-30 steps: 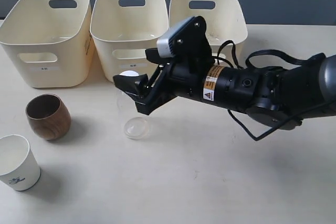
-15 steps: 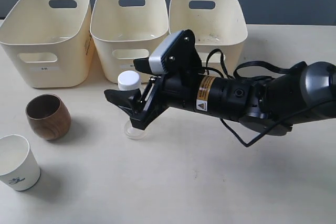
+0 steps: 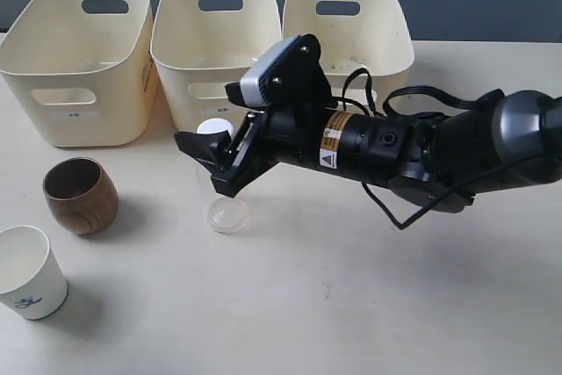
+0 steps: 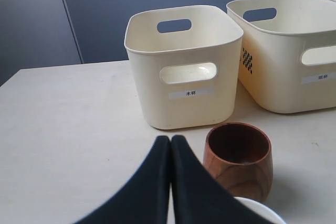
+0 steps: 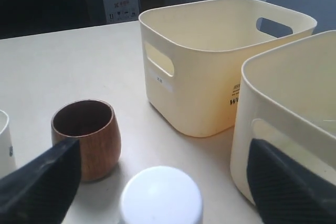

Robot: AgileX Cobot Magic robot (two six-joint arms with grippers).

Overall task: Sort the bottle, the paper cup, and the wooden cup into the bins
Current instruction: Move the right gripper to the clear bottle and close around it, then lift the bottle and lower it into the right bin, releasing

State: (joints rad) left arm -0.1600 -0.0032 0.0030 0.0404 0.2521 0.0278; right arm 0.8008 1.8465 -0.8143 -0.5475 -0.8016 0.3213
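Note:
The clear bottle [image 3: 226,213] stands upright in front of the middle bin [image 3: 215,59], its white cap [image 5: 160,195] between the spread fingers of my right gripper [image 3: 214,157]. This gripper [image 5: 164,167] is open and not touching the cap. At the left, the brown wooden cup [image 3: 81,196] sits with the white paper cup [image 3: 31,271] nearer the front edge. In the left wrist view my left gripper [image 4: 170,141] is shut and empty, just short of the wooden cup [image 4: 239,153]. The left arm does not show in the exterior view.
Three cream bins line the back: left bin [image 3: 79,59], the middle one and right bin [image 3: 351,32]. My right arm [image 3: 413,151] stretches across the table from the right, over the middle. The paper cup's rim [image 4: 257,212] lies close under the left gripper.
My right gripper has slid leftward and a little toward the bins, so its open fingers now flank the bottle's cap. Neither cup has moved.

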